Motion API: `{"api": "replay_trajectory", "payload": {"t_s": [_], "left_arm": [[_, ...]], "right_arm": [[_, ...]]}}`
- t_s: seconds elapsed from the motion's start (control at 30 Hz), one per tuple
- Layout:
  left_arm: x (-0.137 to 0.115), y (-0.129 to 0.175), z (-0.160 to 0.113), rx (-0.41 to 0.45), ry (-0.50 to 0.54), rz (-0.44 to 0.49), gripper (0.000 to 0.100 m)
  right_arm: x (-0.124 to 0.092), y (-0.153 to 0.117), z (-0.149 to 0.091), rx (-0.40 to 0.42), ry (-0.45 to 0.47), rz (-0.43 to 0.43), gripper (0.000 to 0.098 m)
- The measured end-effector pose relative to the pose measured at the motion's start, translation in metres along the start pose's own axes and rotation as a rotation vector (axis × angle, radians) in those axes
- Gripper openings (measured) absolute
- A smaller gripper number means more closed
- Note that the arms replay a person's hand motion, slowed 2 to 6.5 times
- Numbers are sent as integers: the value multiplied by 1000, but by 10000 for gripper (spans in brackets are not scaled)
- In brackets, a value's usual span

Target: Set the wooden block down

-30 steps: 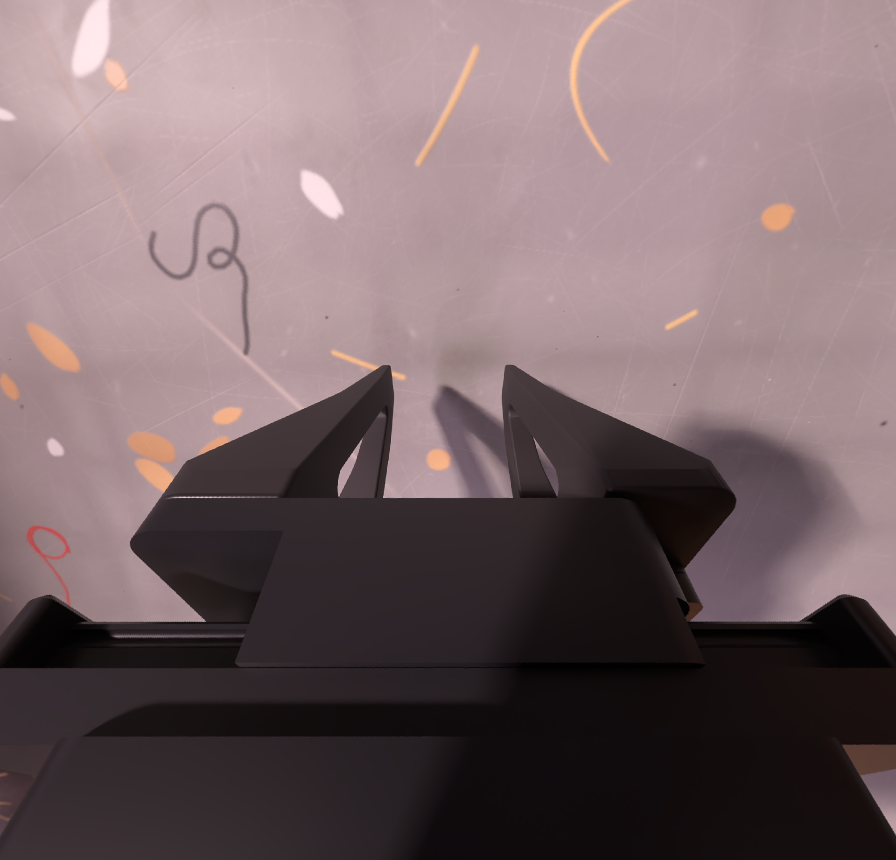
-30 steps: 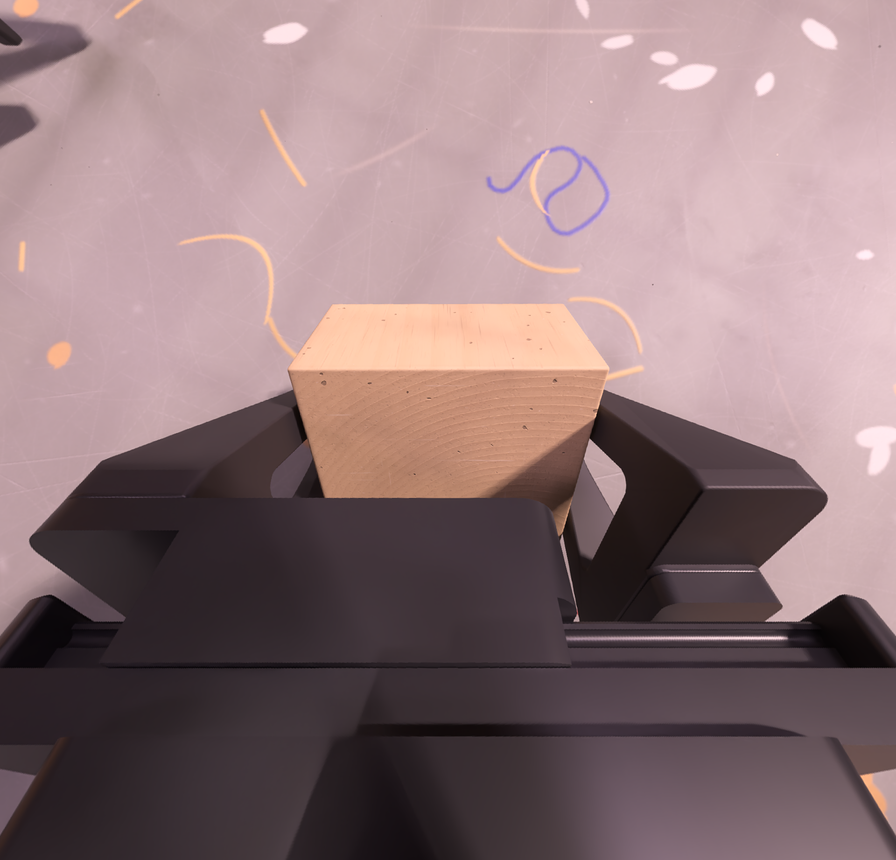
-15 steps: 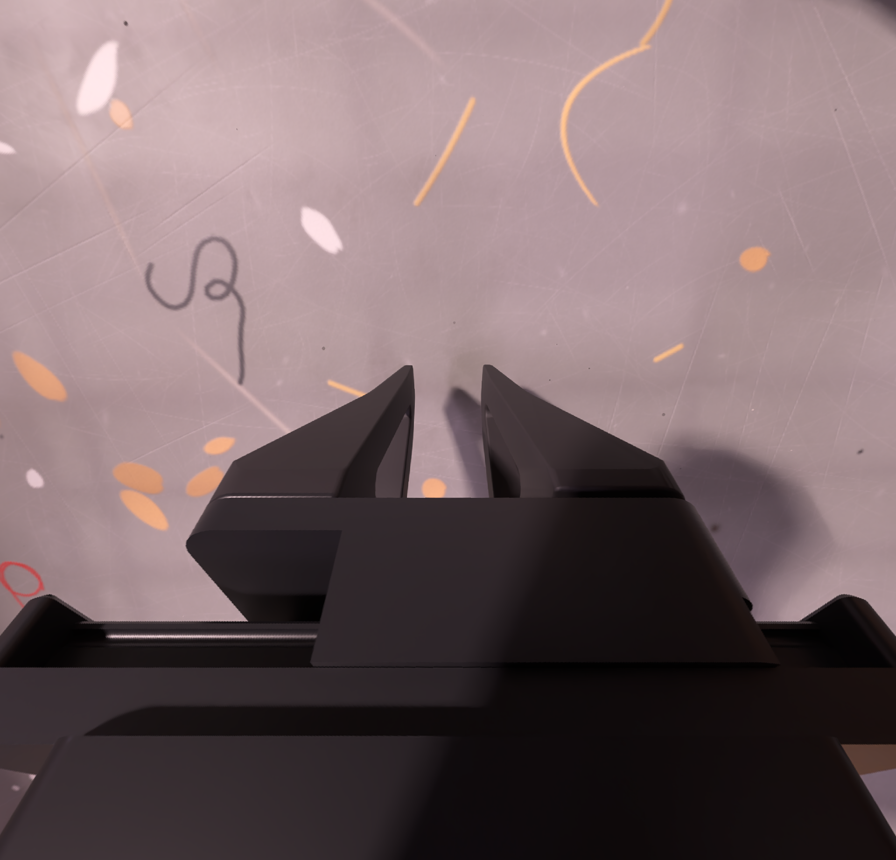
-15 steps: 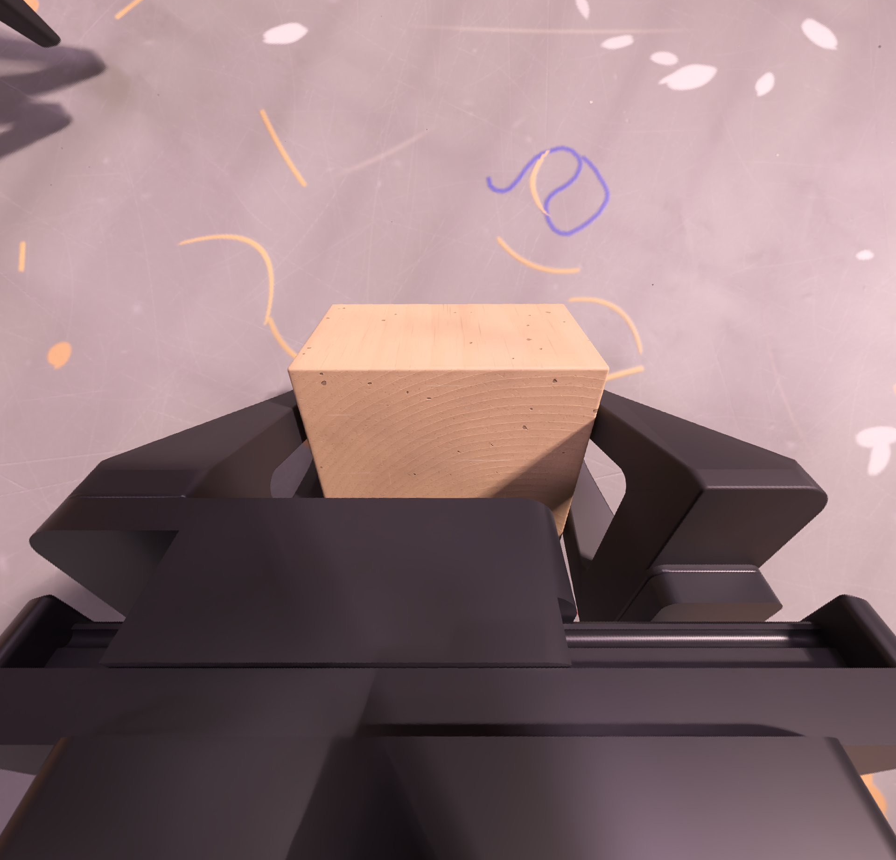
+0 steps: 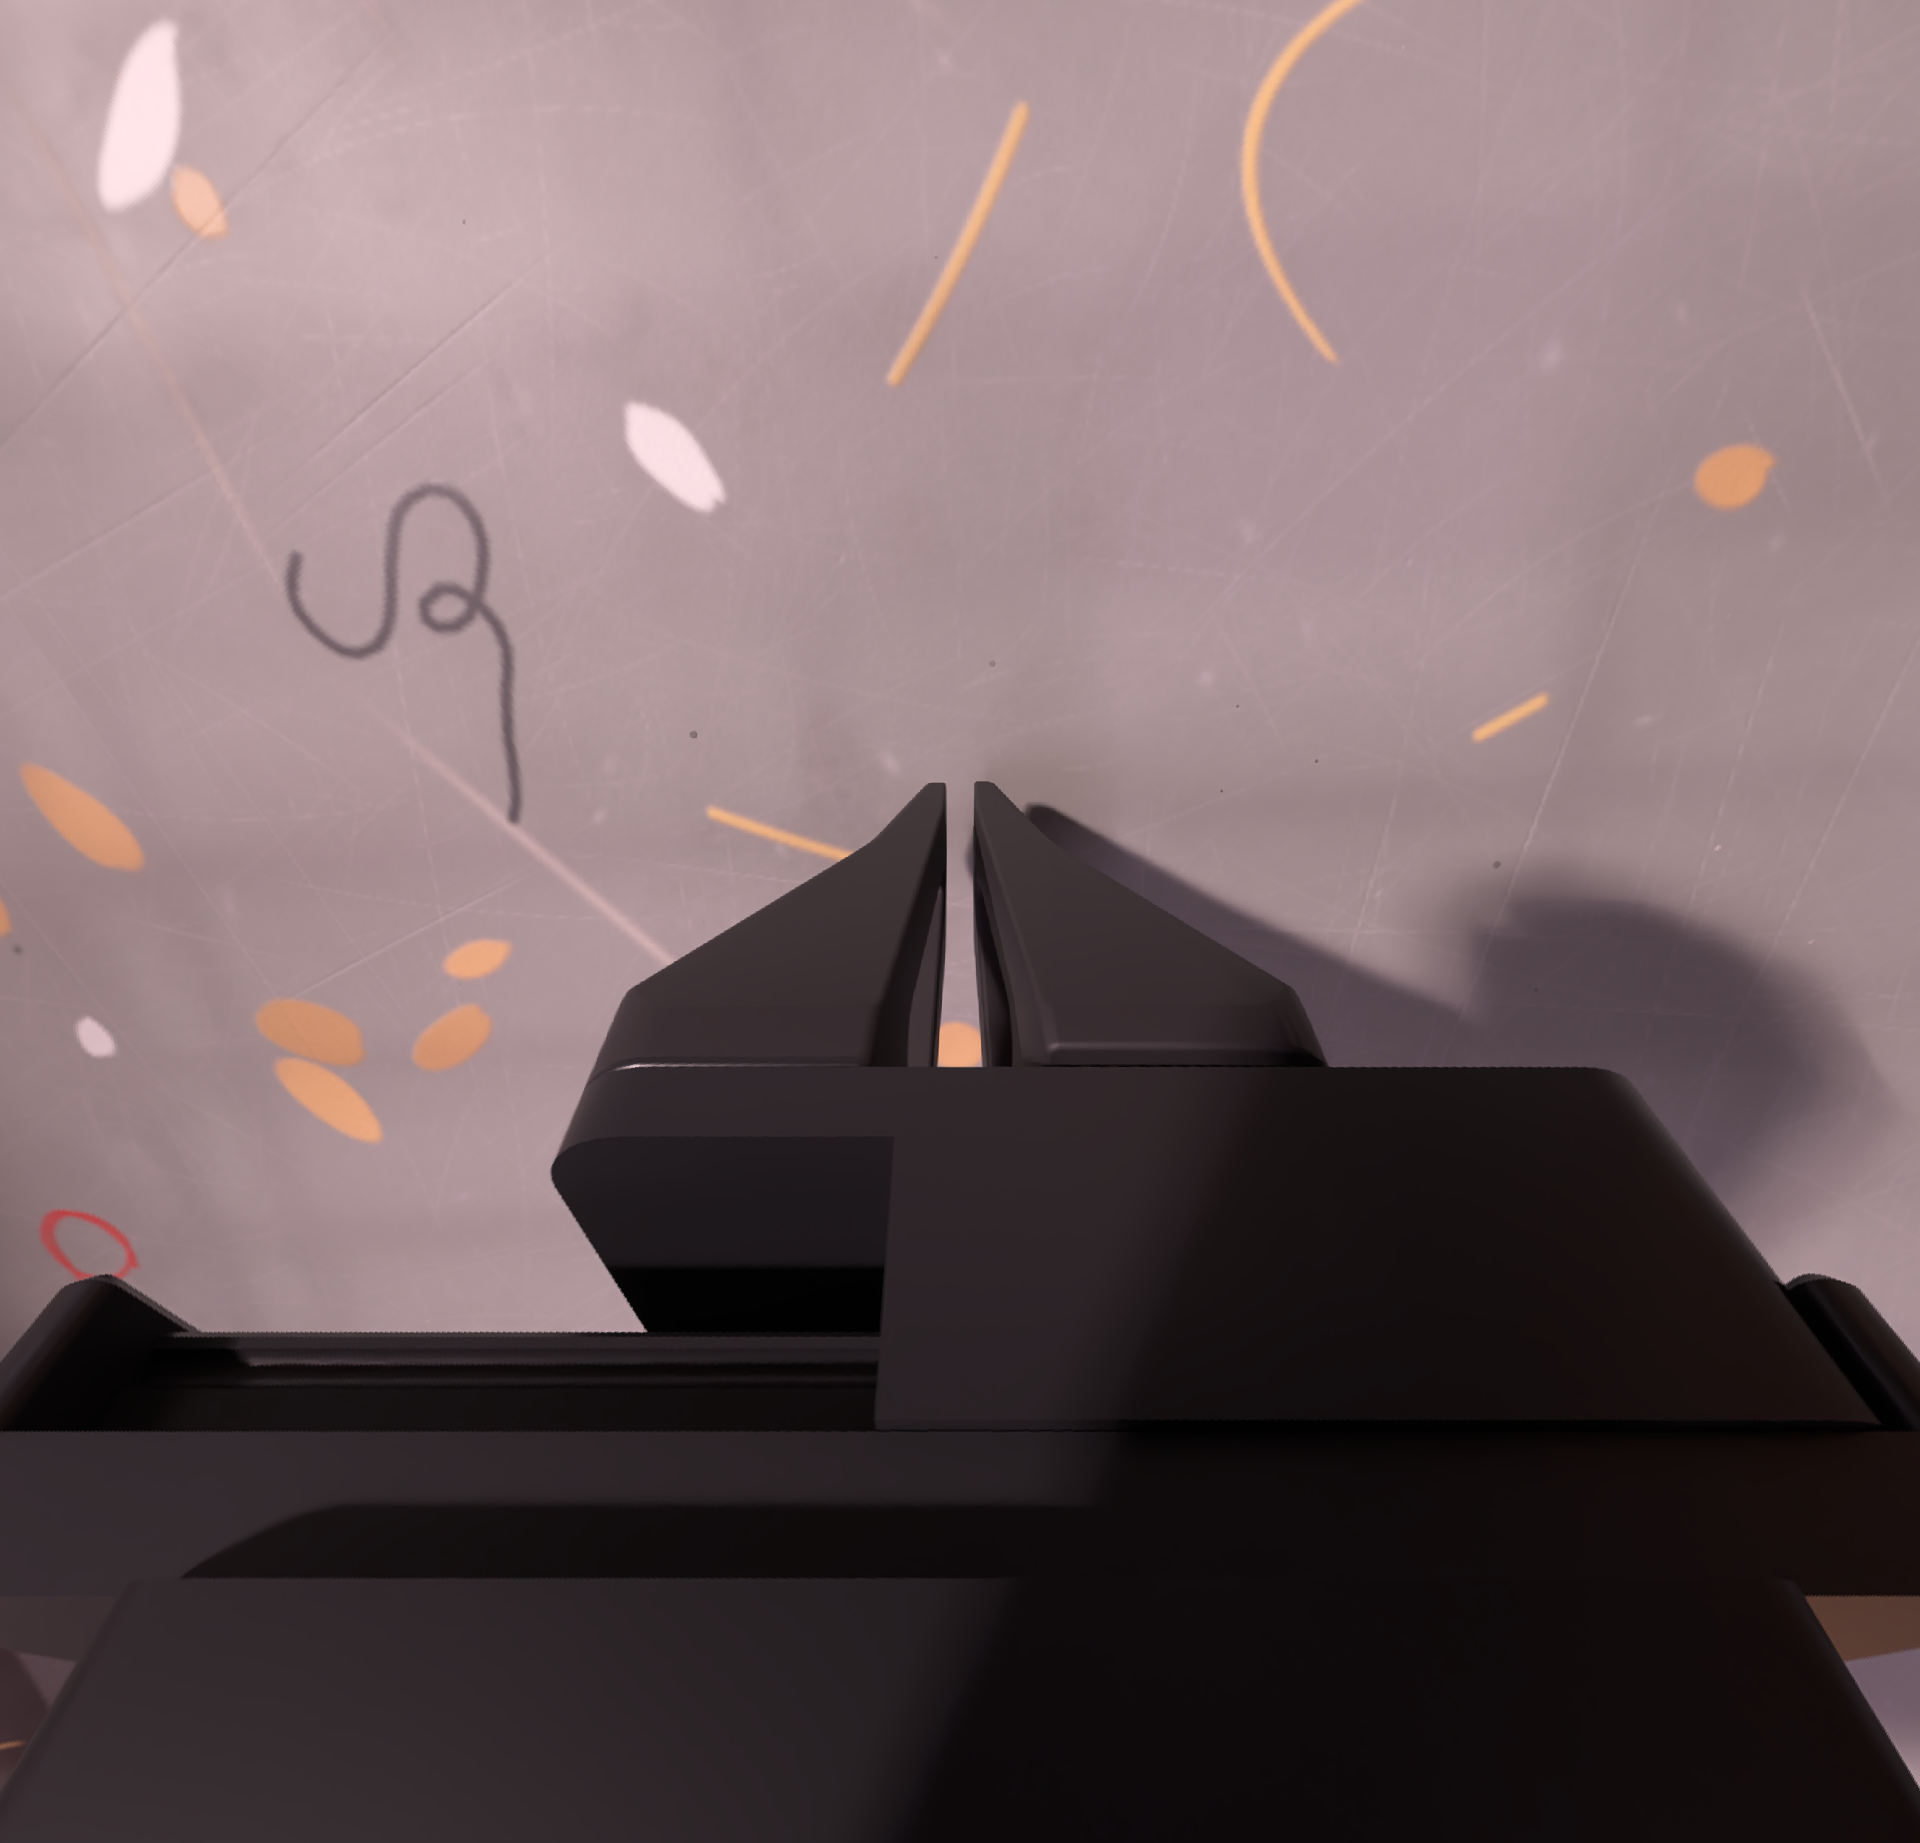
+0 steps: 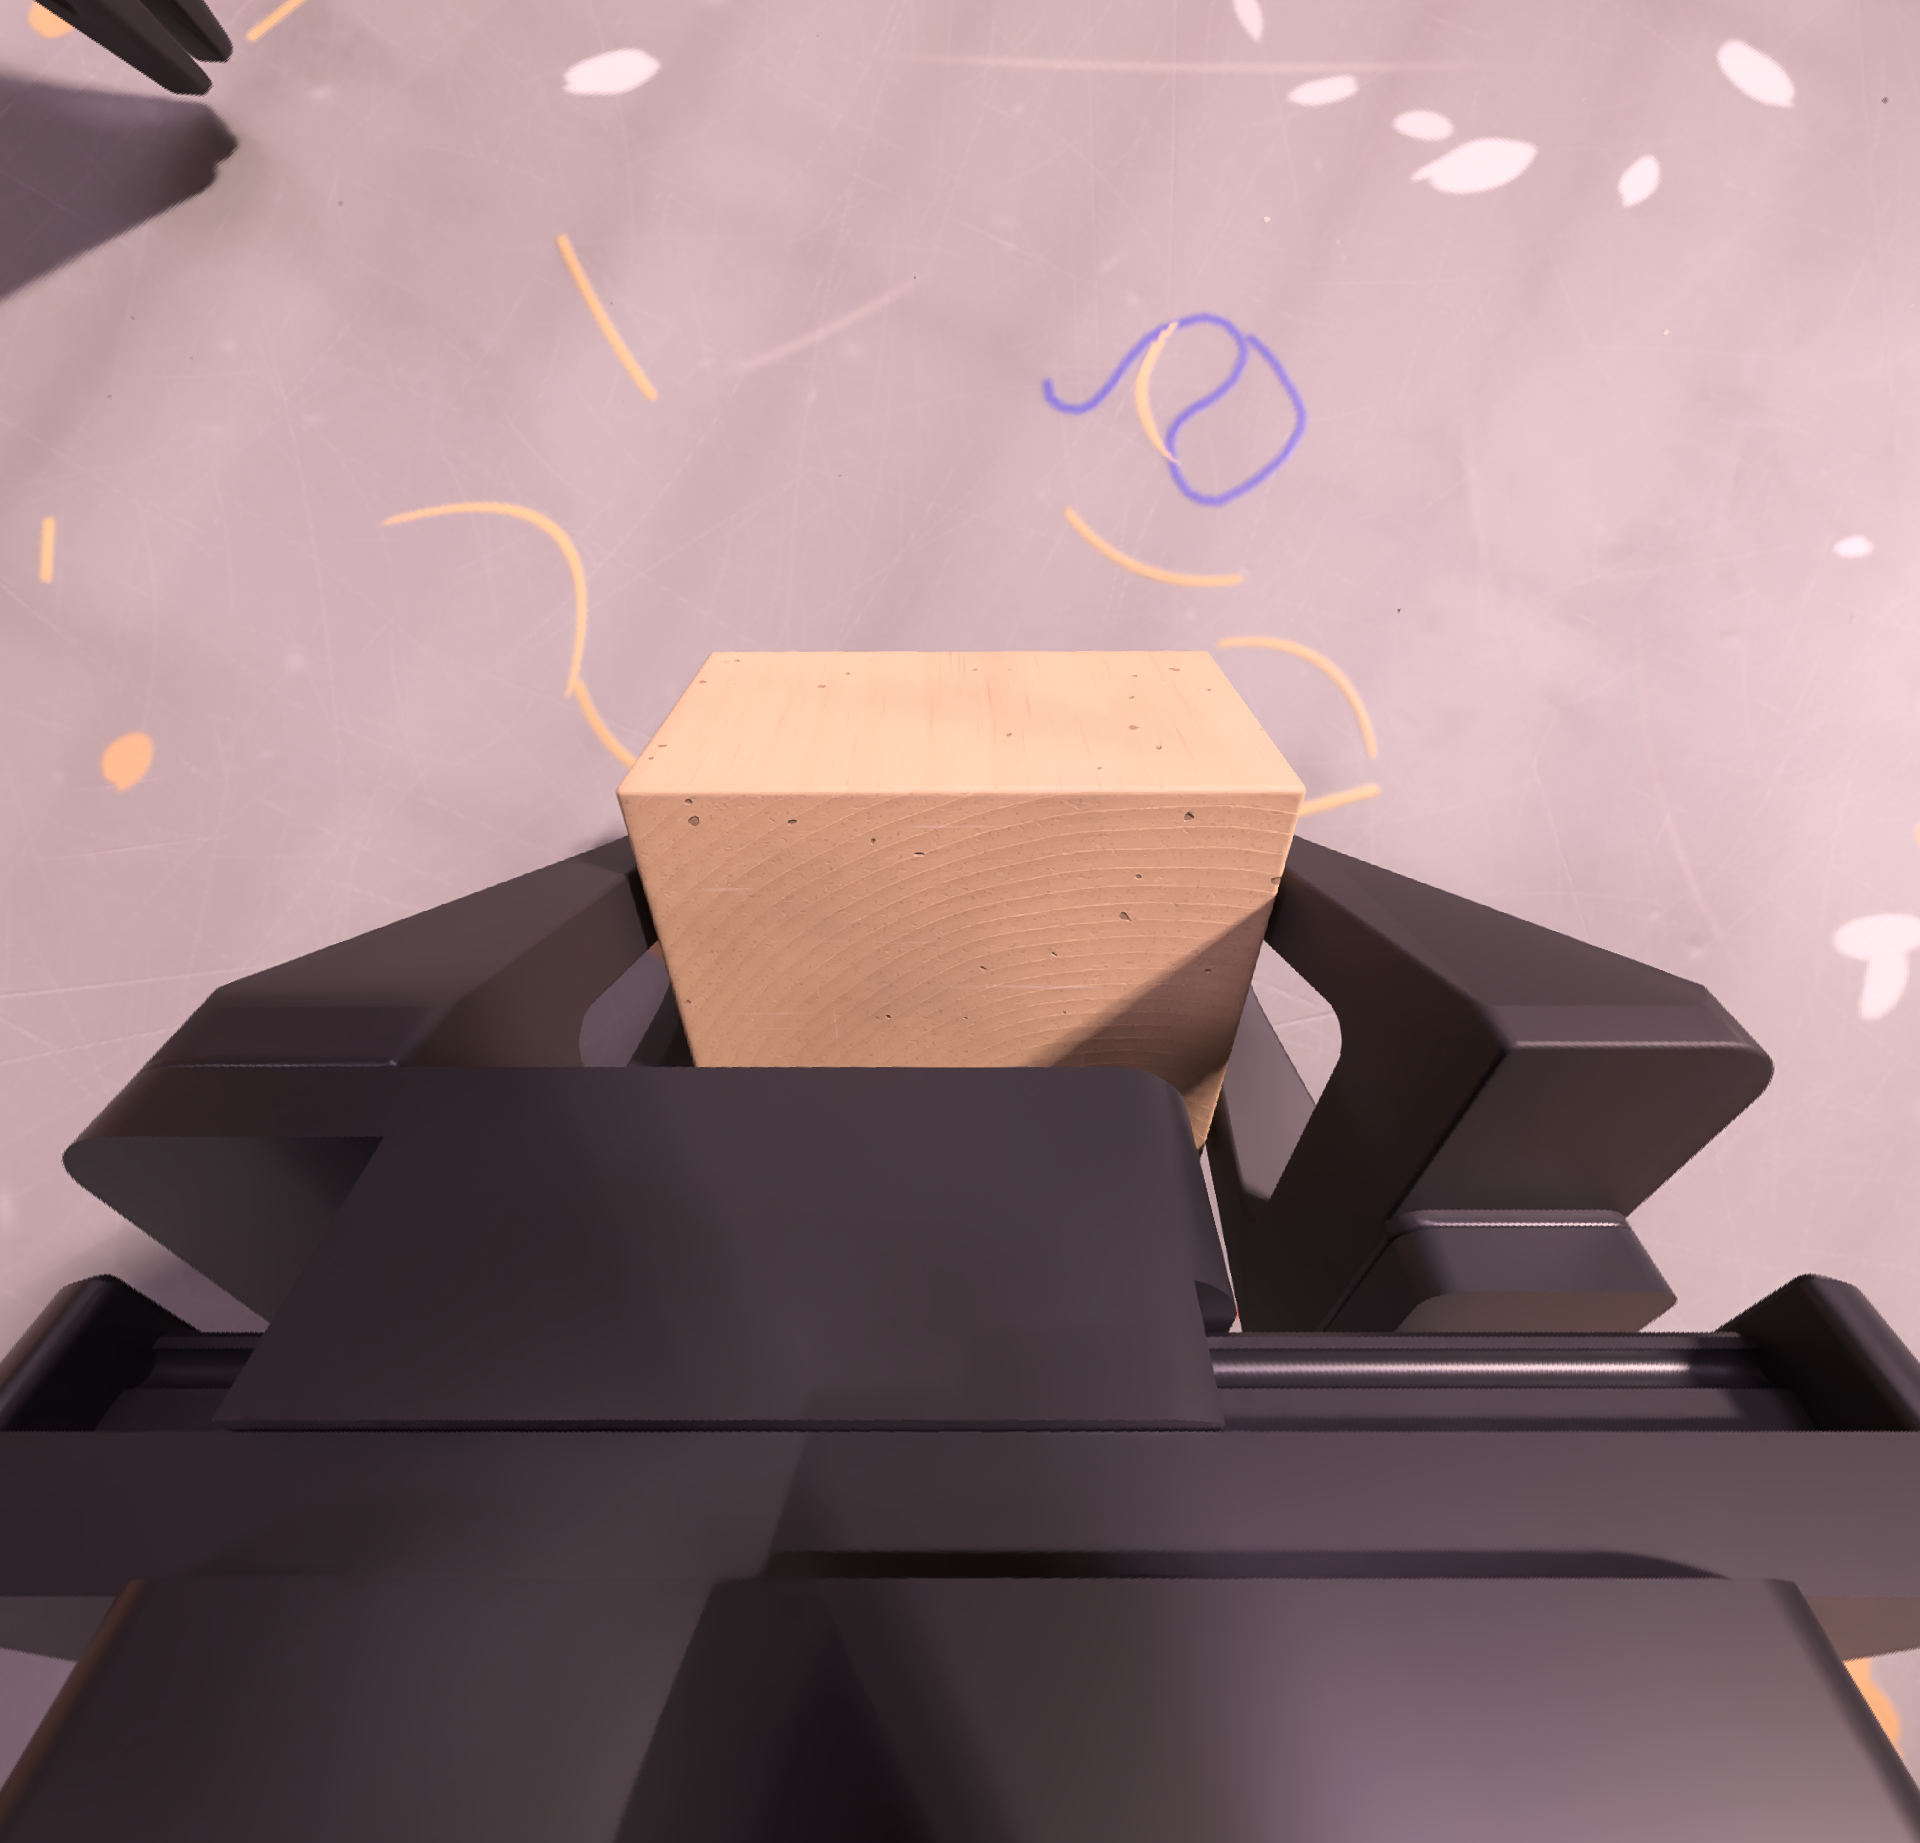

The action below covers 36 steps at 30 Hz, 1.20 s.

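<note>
Right wrist view: the right end effector (image 6: 961,889) pinches the wooden block (image 6: 961,858), one dark finger pressed flat against each side face. The block sits squarely between the fingers, its end-grain face turned toward the camera and its smoother top face lit from above. It projects forward past the fingertips, so its far edge lies ahead of them. Whether its underside touches the bench (image 6: 1558,650) cannot be told from this angle.

The bench is a scuffed, grey-mauve surface marked with orange strokes, orange spots and white flecks. Ahead of the block and to its right lies a blue scribble (image 6: 1195,406). A curved orange line (image 6: 540,598) runs ahead and to the left of the block and passes behind its left corner. Far ahead and to the left, at the frame corner, the dark tips of the other arm's fingers (image 6: 114,1) enter the view above their own shadow.

Left wrist view: the left end effector (image 5: 959,791) carries nothing; its two fingers are drawn almost together, with only a thin slit of bench showing between them. It casts a shadow to its right. Ahead and to its left lies a dark grey scribble (image 5: 416,619); nearer and far left is a small red loop (image 5: 88,1243). A long orange arc (image 5: 1288,152) lies well ahead and to the right.
</note>
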<state>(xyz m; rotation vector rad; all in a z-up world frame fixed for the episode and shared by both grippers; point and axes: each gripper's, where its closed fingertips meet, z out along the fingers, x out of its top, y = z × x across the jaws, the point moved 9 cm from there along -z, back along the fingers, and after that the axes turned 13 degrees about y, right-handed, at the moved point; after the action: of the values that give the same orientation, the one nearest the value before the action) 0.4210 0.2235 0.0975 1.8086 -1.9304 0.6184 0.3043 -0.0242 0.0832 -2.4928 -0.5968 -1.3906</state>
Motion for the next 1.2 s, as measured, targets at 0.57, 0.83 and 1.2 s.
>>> {"api": "replay_trajectory", "payload": {"t_s": [0.57,0.83,1.2], "left_arm": [[2,3,-2,-15,-42,187,9],[-2,-2,-8,24,10,154,21],[25,20,-33,91,242,20,108]], "right_arm": [[0,0,0,0,0,0,647],[0,0,0,0,0,0,647],[0,0,0,0,0,0,647]]}}
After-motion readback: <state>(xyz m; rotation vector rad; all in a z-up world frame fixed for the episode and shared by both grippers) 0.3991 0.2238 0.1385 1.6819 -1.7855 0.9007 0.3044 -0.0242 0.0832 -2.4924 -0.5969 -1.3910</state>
